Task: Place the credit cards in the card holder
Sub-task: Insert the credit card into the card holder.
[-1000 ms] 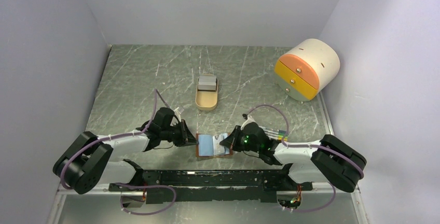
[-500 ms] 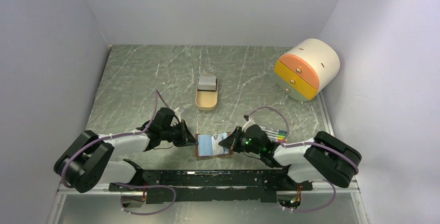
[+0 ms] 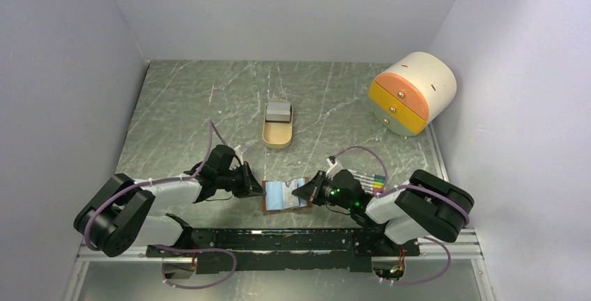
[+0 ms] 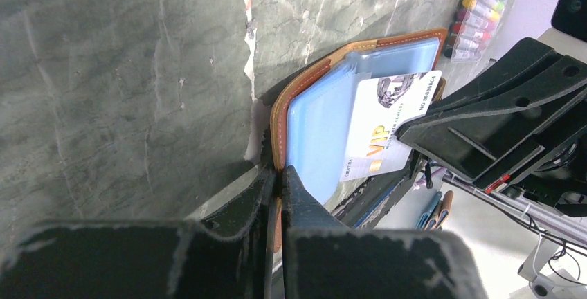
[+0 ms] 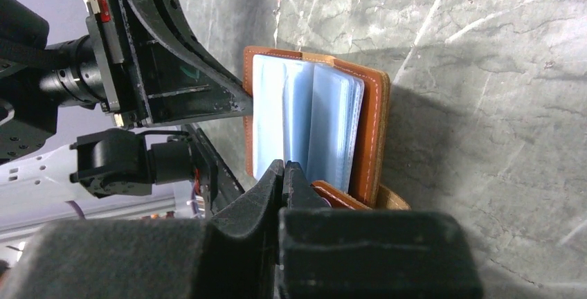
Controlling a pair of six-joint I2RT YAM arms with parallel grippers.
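Card [image 4: 391, 119] pinched in our right gripper [image 3: 307, 191], jaws clenched, points into the open holder [image 3: 281, 196] from 3 o'clock. Our left gripper [image 4: 279, 174] clamps the holder's 9 o'clock edge, bracing it, we judge, at the table's [image 3: 209, 106] 6 o'clock.

Left fingers [image 4: 309, 210] and right fingers [image 5: 244, 207] tight together, arms low.

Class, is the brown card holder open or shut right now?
Open. The card holder lies spread, its blue sleeves fanned out between the leather covers.
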